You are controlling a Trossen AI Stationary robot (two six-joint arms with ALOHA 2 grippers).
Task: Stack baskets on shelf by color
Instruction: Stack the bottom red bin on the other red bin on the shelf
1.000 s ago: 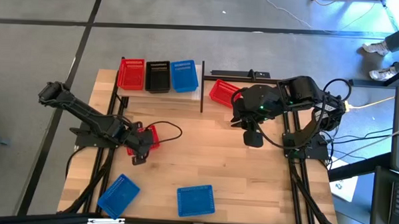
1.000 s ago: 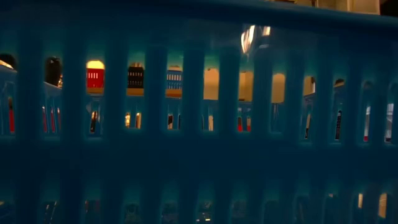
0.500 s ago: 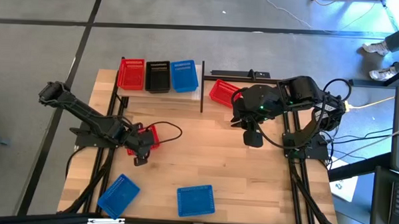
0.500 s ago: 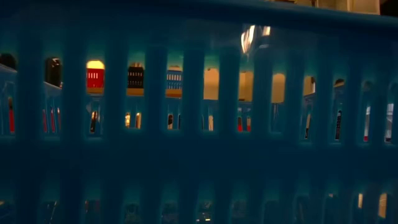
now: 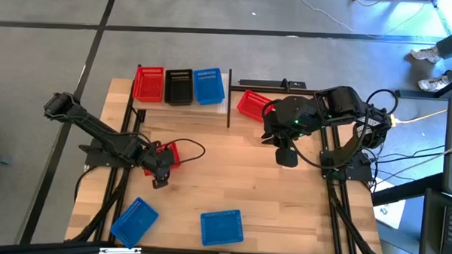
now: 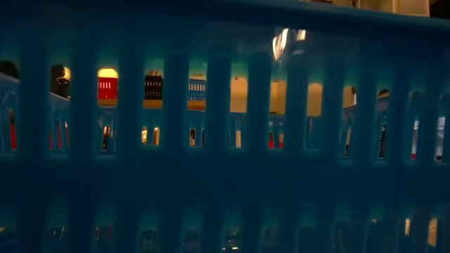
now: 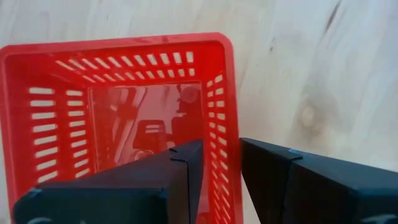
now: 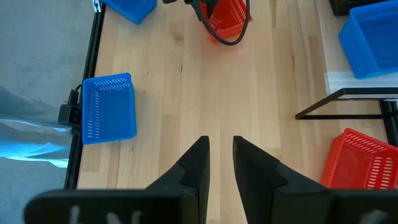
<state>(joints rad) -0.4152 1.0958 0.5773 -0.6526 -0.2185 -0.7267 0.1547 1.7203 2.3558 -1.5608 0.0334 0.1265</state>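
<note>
A red basket stands on its bottom on the tabletop at the left. My left gripper is open and points steeply down. It straddles one side wall of that basket, one finger inside and one outside. The shelf at the far edge carries a red basket, a black basket and a blue basket side by side. My right gripper hangs high over the table's right half, open by a narrow gap, with nothing in it.
Another red basket lies right of the shelf's black post. Two blue baskets lie near the front edge; the wall of one fills the low view. A black cable loop lies by the left gripper.
My left gripper has sunk a little over the red basket on the table, staying open. The basket has kept its place.
</note>
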